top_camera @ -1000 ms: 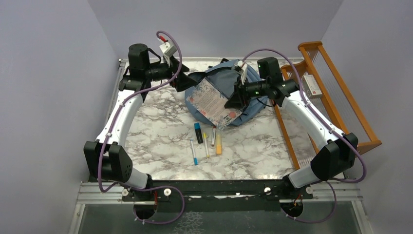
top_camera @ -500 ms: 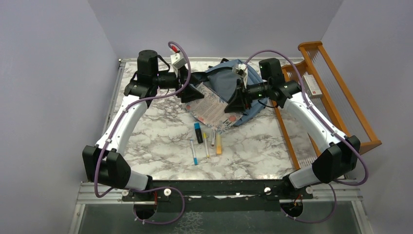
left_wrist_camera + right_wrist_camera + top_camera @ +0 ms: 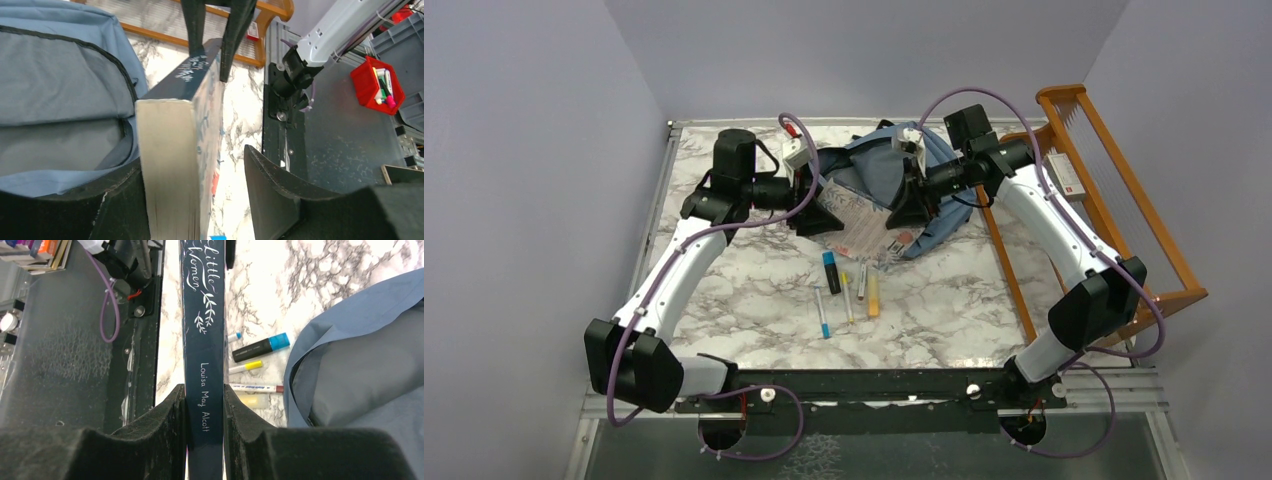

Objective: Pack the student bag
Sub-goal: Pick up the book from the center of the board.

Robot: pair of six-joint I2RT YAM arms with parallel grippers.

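Note:
The student bag [image 3: 886, 170] is dusty-blue fabric lying open at the table's back centre; it also shows as the bag [image 3: 60, 100] and the bag [image 3: 360, 370]. A dark-spined book [image 3: 864, 218], "Little Women", is held on edge in front of it. My right gripper [image 3: 205, 390] is shut on the book [image 3: 202, 340] at its spine; in the top view the right gripper [image 3: 911, 205] is at the book's right end. My left gripper [image 3: 192, 165] straddles the book's page edge [image 3: 170, 165]. Its left finger touches the book and a gap remains at the right finger, so it is open.
Several pens and markers [image 3: 849, 290] lie on the marble table [image 3: 744, 290] in front of the book, among them a blue-capped black marker [image 3: 260, 347]. An orange wooden rack [image 3: 1124, 200] stands along the right edge with a small white box [image 3: 1064, 177] on it.
My left arm has moved toward the table's front to the book and its jaws have narrowed around the page edge. The right gripper has turned the book a little, keeping its grip.

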